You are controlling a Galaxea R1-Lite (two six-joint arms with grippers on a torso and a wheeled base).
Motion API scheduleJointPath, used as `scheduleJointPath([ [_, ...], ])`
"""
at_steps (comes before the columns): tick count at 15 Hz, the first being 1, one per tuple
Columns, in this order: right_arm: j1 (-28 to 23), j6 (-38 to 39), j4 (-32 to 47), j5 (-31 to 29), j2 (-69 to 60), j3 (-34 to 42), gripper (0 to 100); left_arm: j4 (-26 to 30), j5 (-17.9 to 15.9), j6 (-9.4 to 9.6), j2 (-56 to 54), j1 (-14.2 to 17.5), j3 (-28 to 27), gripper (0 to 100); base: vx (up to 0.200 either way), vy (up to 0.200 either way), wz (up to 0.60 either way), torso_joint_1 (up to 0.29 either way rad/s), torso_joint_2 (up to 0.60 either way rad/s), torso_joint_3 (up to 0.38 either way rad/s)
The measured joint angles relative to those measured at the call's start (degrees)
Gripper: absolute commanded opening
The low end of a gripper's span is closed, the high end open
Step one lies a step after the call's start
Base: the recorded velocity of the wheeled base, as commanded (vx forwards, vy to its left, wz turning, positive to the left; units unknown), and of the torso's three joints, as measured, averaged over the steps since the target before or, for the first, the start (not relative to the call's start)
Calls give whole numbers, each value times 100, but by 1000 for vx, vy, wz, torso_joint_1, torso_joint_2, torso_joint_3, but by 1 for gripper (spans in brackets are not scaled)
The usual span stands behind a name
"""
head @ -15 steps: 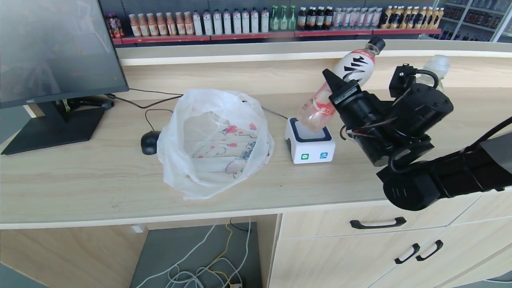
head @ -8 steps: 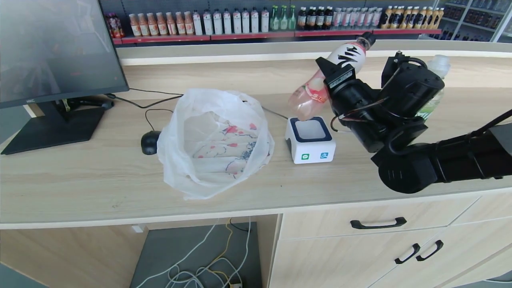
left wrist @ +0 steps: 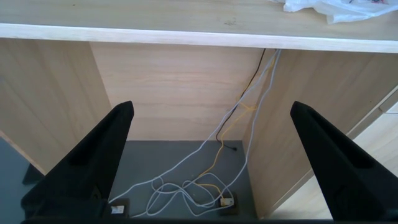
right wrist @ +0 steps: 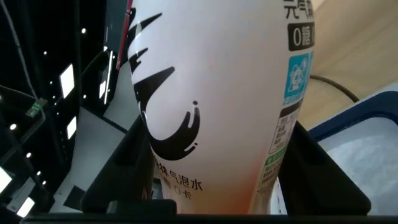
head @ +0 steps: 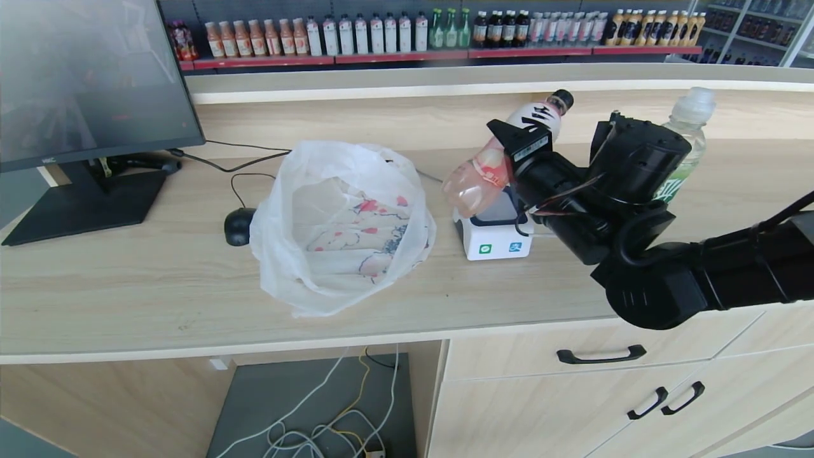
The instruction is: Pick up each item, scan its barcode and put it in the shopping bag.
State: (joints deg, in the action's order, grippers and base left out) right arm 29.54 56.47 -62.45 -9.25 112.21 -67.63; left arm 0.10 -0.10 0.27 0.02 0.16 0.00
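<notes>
My right gripper (head: 516, 147) is shut on a pink drink bottle (head: 483, 175) with a white label and black cap. The bottle is tilted, its base toward the bag, and hangs just above the white barcode scanner (head: 493, 236). Close up, the bottle (right wrist: 217, 93) sits between the dark fingers (right wrist: 112, 180), with the scanner's blue rim (right wrist: 354, 118) beside it. The white shopping bag (head: 340, 222) stands open on the counter to the scanner's left. My left gripper (left wrist: 211, 155) hangs open below the counter edge, above cables on the floor.
A clear bottle with a green label (head: 683, 143) stands behind my right arm. A monitor (head: 89, 83) stands at the far left and a black mouse (head: 238, 226) lies beside the bag. Drawers (head: 601, 355) sit under the counter (head: 159, 280). Shelves of bottles (head: 432, 28) line the back.
My right gripper has carried the pink bottle leftward and lower, tilting it flatter, so its base now passes the scanner toward the bag.
</notes>
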Motion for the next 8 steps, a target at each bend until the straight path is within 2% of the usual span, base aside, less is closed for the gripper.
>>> scheduleJointPath([
  [8,-74,18,-23,20,234,-17,0,0,0,0,0,2,0,100,0,0,0,0,0,0],
])
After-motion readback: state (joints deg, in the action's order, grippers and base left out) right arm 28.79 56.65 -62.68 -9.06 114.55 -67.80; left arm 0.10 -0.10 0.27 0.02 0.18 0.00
